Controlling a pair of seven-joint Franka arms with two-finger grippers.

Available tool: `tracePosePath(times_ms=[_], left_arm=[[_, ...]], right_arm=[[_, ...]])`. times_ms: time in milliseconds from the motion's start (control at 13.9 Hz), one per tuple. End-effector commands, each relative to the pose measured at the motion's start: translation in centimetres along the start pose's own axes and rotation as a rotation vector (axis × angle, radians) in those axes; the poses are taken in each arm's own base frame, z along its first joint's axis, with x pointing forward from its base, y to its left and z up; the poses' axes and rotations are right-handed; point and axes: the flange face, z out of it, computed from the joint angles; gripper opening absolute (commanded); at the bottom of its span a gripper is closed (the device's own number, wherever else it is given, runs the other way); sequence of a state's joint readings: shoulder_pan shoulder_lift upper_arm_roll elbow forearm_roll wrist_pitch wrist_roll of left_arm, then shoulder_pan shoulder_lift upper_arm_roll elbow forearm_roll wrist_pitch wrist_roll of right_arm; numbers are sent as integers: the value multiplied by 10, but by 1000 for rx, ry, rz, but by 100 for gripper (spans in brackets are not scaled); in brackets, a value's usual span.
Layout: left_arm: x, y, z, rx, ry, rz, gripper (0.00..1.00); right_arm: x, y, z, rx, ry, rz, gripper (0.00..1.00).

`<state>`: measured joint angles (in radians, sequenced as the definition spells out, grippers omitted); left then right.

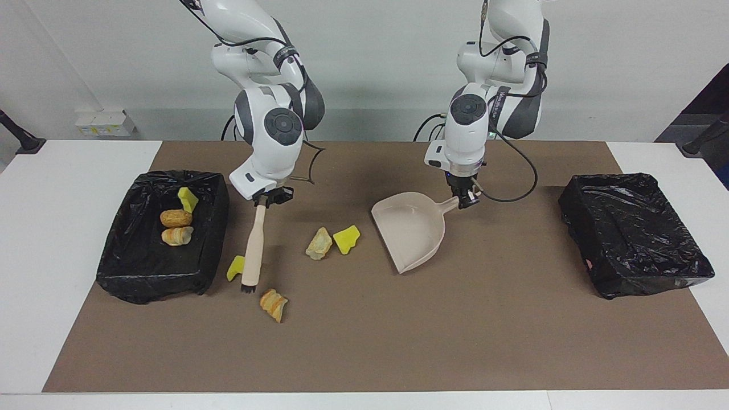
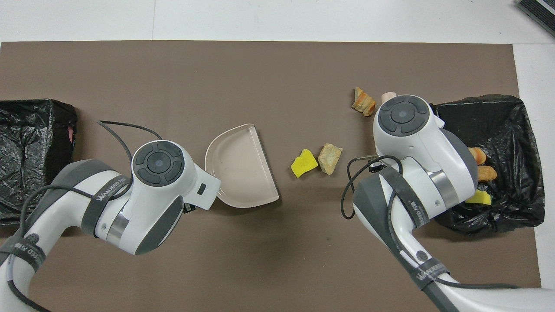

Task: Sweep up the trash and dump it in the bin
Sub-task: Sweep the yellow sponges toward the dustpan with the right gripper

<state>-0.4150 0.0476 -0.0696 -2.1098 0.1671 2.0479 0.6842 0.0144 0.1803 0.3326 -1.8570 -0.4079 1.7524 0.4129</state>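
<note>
Now the right gripper [image 1: 272,197], clamped on the tan wooden brush [image 1: 253,249], should sweep the striped bread-like lump [image 1: 273,304] toward the beige plastic dustpan [image 1: 411,230], whose handle the left gripper [image 1: 468,197] grips.

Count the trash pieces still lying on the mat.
4: a yellow chunk beside the brush, a bread lump by its bristles, a tan lump and yellow chunk near the dustpan.

A white table [image 1: 68,239] carries a brown mat [image 1: 398,341] holding two black-lined bins [image 1: 159,267] and scattered trash [image 1: 273,304].
</note>
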Motion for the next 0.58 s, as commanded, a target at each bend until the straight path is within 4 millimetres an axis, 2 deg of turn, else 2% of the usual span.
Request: tracePosePath(times_ms=[0, 144, 216, 360, 504], left_arm=[[1, 5, -2, 29, 8, -18, 0], [1, 4, -2, 29, 10, -23, 0], [1, 4, -2, 30, 12, -33, 0], [1, 4, -2, 30, 12, -36, 0], [1, 4, -2, 28, 11, -36, 0]], right_arm=[[3, -6, -23, -94, 65, -96, 0], [4, -4, -20, -117, 54, -118, 0], [7, 3, -6, -119, 33, -123, 0], [12, 37, 17, -131, -4, -142, 0], [12, 47, 32, -184, -20, -148, 0]])
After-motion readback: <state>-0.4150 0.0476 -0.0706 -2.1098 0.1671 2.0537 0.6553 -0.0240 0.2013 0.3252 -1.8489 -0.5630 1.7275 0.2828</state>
